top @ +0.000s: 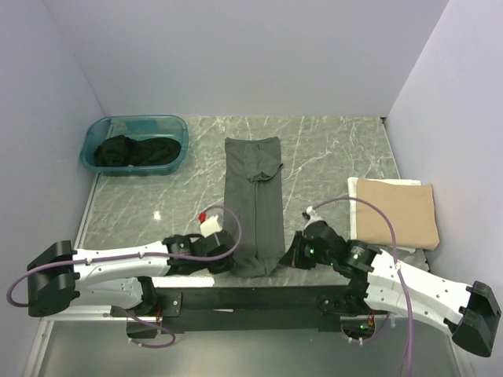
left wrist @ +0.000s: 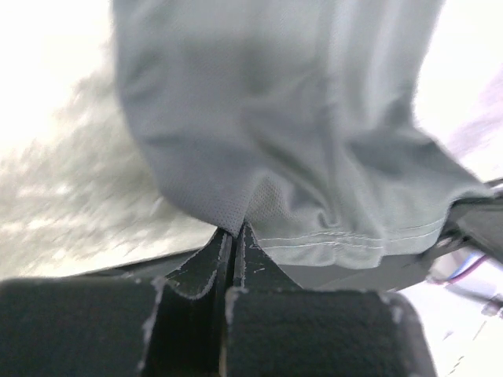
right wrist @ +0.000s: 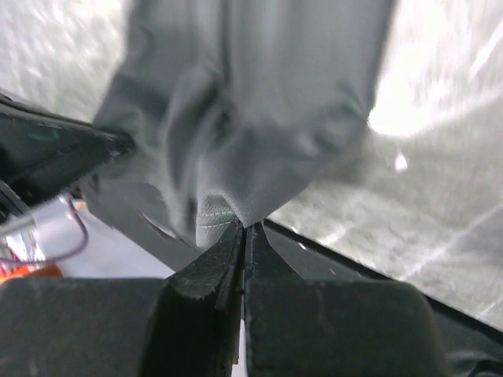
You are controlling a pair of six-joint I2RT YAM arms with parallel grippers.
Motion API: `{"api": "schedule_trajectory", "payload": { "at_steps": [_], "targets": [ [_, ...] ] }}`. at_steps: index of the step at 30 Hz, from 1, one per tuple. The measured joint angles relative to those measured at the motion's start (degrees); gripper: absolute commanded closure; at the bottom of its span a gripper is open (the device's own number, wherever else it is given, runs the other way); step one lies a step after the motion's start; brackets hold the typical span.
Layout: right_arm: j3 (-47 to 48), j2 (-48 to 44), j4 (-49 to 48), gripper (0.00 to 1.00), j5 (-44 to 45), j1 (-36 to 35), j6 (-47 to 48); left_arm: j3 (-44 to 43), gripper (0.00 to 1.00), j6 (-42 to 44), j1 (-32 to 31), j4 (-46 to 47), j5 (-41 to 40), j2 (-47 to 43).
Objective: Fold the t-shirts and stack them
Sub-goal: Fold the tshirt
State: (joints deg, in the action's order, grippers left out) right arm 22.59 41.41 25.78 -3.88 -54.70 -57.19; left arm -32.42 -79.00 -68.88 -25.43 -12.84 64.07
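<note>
A dark grey-olive t-shirt (top: 253, 200) lies folded into a long narrow strip down the middle of the table. My left gripper (top: 228, 263) is shut on its near left corner; in the left wrist view the cloth (left wrist: 299, 141) rises from the pinched fingertips (left wrist: 234, 232). My right gripper (top: 291, 255) is shut on the near right corner; in the right wrist view the cloth (right wrist: 259, 102) is held in the closed tips (right wrist: 244, 228). A folded tan t-shirt (top: 394, 212) lies at the right. Black shirts (top: 134, 153) lie in the tub.
A teal plastic tub (top: 177, 126) stands at the back left of the marble table (top: 330, 149). White walls close in the table on three sides. A black rail (top: 251, 298) runs along the near edge between the arm bases.
</note>
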Motion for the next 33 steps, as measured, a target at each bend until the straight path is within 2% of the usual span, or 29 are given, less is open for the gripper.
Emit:
{"api": "schedule_trajectory", "payload": {
  "at_steps": [7,18,33],
  "targets": [
    [6.03,5.9,-2.01,1.0,1.11,8.59,6.45,-6.58,0.99,6.6,8.59,1.38,-1.01,3.15],
    [16.85,20.85,-6.23,1.0,-1.55,19.91,15.12,-18.08,0.99,19.67,22.67,5.68,1.03,13.7],
    [30.38,39.15,-7.8,1.0,-4.79,27.23,20.17,-30.53,0.99,29.86,33.14,8.94,8.68,28.48]
  ]
}}
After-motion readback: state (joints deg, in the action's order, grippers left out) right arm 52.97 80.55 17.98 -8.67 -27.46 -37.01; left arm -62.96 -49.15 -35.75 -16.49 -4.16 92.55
